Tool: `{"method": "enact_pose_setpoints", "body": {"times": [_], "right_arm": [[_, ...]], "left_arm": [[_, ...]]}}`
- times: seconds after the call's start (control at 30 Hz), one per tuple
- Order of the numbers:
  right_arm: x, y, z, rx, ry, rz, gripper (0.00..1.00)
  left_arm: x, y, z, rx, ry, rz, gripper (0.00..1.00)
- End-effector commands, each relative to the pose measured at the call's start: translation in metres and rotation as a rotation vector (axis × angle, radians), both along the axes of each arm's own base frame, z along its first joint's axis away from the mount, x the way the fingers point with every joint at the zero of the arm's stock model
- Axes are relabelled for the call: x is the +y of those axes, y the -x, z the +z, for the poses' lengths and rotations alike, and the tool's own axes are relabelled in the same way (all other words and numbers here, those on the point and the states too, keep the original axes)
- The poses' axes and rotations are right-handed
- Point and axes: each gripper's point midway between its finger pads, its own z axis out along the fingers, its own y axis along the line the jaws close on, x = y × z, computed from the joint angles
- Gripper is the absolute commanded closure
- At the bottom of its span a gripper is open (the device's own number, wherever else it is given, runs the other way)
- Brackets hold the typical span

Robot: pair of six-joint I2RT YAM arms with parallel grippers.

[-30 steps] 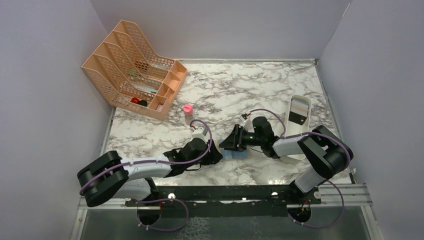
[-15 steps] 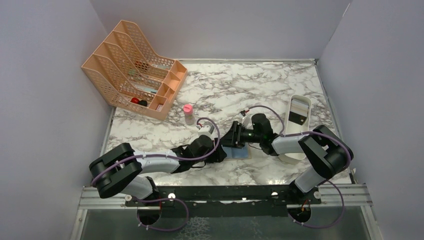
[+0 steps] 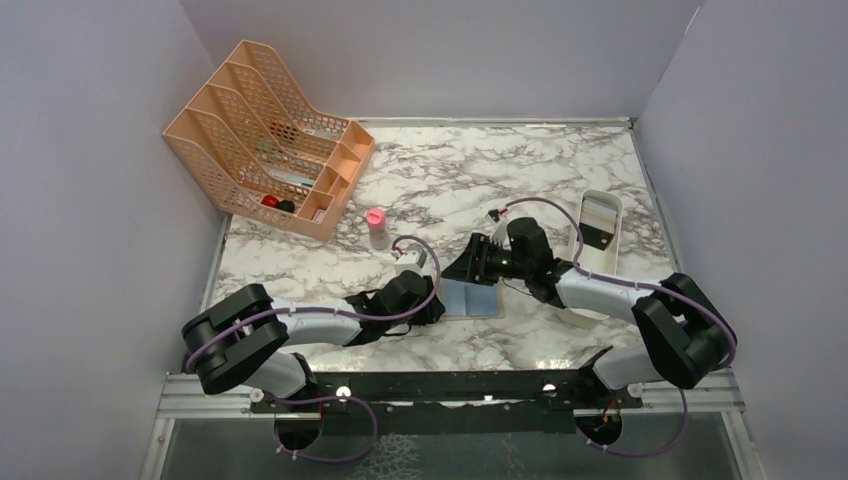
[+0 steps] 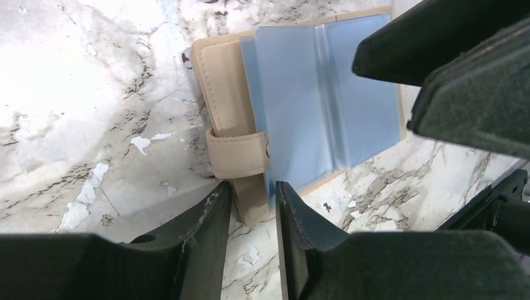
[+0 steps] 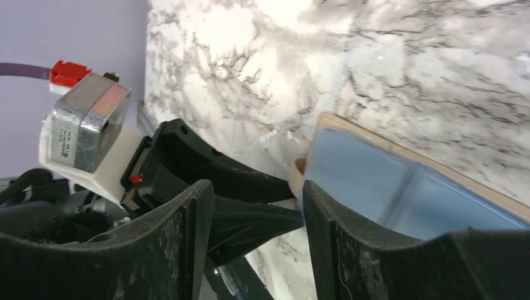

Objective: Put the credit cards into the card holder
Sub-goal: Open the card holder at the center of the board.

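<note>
The tan card holder (image 3: 470, 297) lies open on the marble with its light blue sleeves (image 4: 312, 106) facing up. My left gripper (image 4: 253, 206) is at its left edge. Its jaws are part open around the tan edge, just below the snap tab (image 4: 237, 153). My right gripper (image 5: 256, 206) hovers open over the holder's far edge, nothing between its fingers. Its black fingers (image 4: 437, 37) hang over the right side of the sleeves in the left wrist view. The credit cards, one black (image 3: 598, 238) and one silvery (image 3: 602, 212), lie in the white tray (image 3: 588, 305) at the right.
A peach mesh file rack (image 3: 265, 130) stands at the back left. A small bottle with a pink cap (image 3: 376, 225) stands just behind the left gripper. Lilac walls close in the table on three sides.
My left arm moved only a little at the card holder and its jaws narrowed around the tan edge. My right gripper drew back and up, and the blue inside now shows more fully.
</note>
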Motion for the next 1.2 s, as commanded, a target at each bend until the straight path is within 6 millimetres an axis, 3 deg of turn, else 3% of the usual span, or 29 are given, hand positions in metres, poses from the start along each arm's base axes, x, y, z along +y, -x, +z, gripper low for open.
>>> {"method": "enact_pose_setpoints", "body": {"times": [0.0,0.1,0.27,0.8,1.03,1.17], "right_arm": [[-0.022,-0.004,-0.016,-0.021,0.161,-0.063,0.42],[-0.029,-0.001,-0.023,-0.019,0.197,-0.068,0.45],[-0.031,0.002,-0.036,0.003,0.222,-0.061,0.52],[-0.026,0.004,-0.054,0.041,0.22,-0.034,0.58],[-0.027,0.005,-0.061,0.046,0.237,-0.027,0.6],[-0.03,0.009,-0.071,0.071,0.255,-0.02,0.6]], "left_arm": [[0.004,0.0,0.006,0.0,-0.02,0.015,0.64],[0.009,-0.001,0.016,0.006,-0.032,0.041,0.57],[0.026,-0.008,0.022,-0.037,-0.108,0.081,0.56],[0.019,-0.018,0.001,-0.1,-0.268,-0.052,0.52],[0.022,-0.031,0.0,-0.125,-0.316,0.001,0.52],[0.036,-0.035,0.0,-0.124,-0.347,0.077,0.52]]}}
